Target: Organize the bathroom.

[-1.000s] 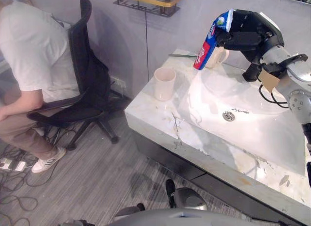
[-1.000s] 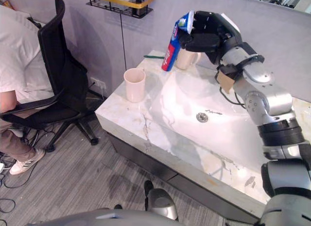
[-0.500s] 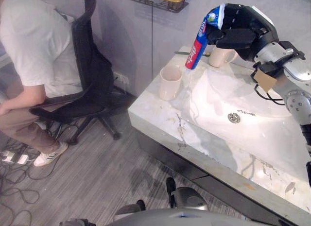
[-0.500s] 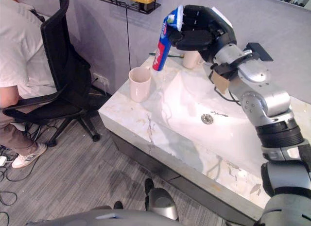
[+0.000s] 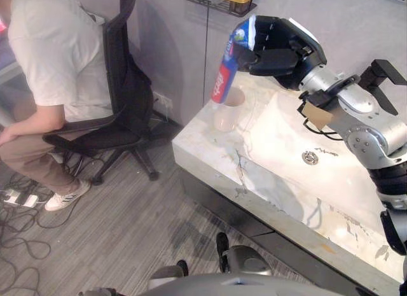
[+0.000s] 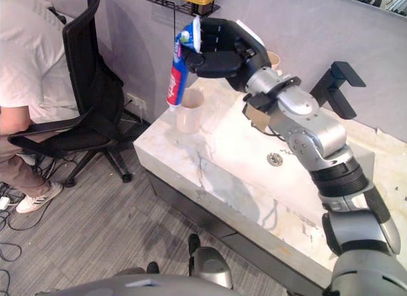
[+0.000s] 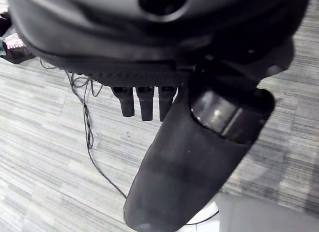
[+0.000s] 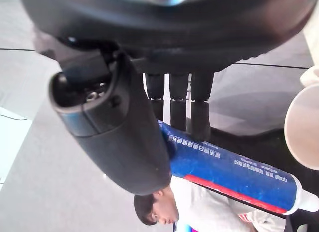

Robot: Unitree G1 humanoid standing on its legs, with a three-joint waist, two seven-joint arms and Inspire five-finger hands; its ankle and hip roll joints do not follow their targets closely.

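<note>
Fingers (image 8: 199, 112) of the right hand (image 6: 222, 48) curl round a glossy blue-and-red tube (image 6: 179, 70), cap down above a pale cup (image 6: 189, 109) on the veined marble tabletop (image 6: 191, 162); left hand (image 7: 194, 157) fingers straight.

right hand (image 5: 280, 49) carried toothpaste tube (image 5: 227, 73) leftward, over cup (image 5: 227, 108)

Toothpaste tube (image 5: 225, 72) blue-red-white; cup (image 5: 228, 109) cream; counter (image 5: 267, 175) white marble; chair (image 5: 121, 73) black.
</note>
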